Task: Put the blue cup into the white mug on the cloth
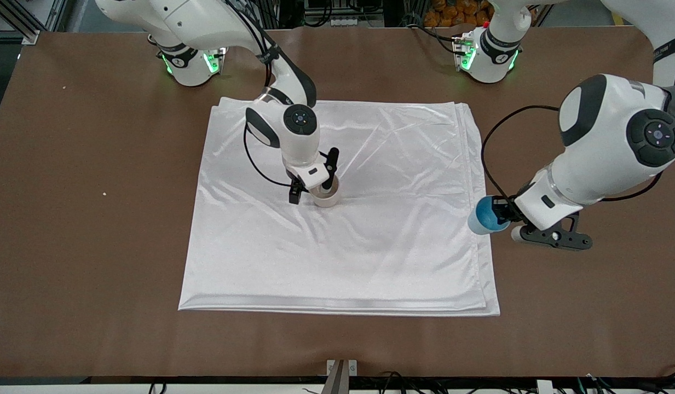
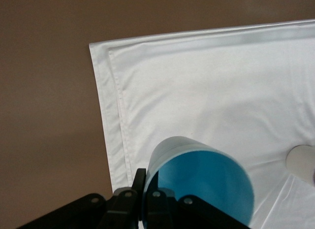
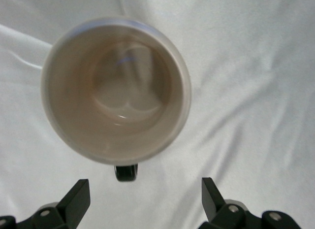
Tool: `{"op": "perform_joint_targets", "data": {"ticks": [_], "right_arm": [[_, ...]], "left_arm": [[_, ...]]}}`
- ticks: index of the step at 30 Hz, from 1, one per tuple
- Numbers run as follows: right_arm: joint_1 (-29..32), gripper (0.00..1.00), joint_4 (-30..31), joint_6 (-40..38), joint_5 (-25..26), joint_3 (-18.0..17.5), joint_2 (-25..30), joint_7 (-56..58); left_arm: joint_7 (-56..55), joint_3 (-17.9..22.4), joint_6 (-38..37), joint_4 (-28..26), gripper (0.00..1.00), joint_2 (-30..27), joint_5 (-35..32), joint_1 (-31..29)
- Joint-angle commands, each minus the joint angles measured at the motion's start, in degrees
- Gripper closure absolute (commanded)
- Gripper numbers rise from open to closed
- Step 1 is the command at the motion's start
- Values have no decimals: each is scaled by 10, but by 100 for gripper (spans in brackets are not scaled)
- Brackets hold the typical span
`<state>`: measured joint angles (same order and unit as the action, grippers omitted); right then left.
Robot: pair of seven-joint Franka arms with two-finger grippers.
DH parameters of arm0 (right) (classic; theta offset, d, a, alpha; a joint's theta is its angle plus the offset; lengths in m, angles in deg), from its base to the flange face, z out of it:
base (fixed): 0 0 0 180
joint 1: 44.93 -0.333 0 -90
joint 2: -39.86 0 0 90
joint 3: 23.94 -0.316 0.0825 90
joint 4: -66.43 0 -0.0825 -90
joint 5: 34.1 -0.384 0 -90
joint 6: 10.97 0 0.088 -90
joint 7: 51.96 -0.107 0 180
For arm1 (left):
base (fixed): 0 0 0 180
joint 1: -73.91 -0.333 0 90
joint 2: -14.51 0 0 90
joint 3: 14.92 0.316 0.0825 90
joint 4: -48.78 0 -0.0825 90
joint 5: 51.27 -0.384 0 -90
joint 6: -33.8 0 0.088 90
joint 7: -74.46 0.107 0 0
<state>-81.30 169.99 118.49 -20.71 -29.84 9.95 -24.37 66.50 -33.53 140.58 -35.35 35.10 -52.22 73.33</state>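
The white mug (image 1: 327, 198) stands upright near the middle of the cloth (image 1: 370, 257). In the right wrist view its pale inside (image 3: 115, 88) shows, with the dark handle (image 3: 126, 172) pointing toward the fingers. My right gripper (image 1: 313, 183) hangs open just over the mug; in its wrist view (image 3: 144, 198) the fingers stand wide apart and empty. My left gripper (image 1: 504, 216) is shut on the rim of the blue cup (image 1: 484, 216) and holds it tilted above the cloth's edge at the left arm's end. The left wrist view shows the cup (image 2: 202, 177), the cloth (image 2: 197, 91) and the mug (image 2: 302, 162).
The brown table (image 1: 96, 246) surrounds the cloth on all sides. Two small crumbs (image 1: 104, 193) lie on it toward the right arm's end. A metal bracket (image 1: 341, 375) sits at the table's edge nearest the front camera.
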Motion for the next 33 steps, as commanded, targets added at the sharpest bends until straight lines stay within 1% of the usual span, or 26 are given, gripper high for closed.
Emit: {"op": "perform_joint_targets", "data": {"ticks": [1,4,7,10,15,19,22,28,33], "right_arm": [[24,0,8,-39,7,-4,54,18],[46,0,8,-64,-2,-8,82,42],[57,0,5,-102,-33,-6,118,57],[76,0,6,-125,-51,-4,154,71],[111,0,4,-171,-53,-4,208,84],[136,0,3,-211,-53,-3,253,83],[164,0,2,-230,-53,-3,279,84],[199,0,0,-271,-53,-1,330,75],[242,0,0,-287,-53,-1,359,74]], "left_arm": [[-44,-30,-8,7,100,-3,6,4],[-71,-52,-8,8,100,-1,5,5],[-113,-71,-7,10,100,1,5,15],[-154,-73,-4,17,100,8,5,42],[-218,-71,2,25,100,22,3,94],[-270,-70,33,25,100,31,3,125],[-289,-70,48,25,100,40,3,144],[-347,-65,84,25,100,57,-3,190],[-380,-61,104,25,100,77,-36,226]]}}
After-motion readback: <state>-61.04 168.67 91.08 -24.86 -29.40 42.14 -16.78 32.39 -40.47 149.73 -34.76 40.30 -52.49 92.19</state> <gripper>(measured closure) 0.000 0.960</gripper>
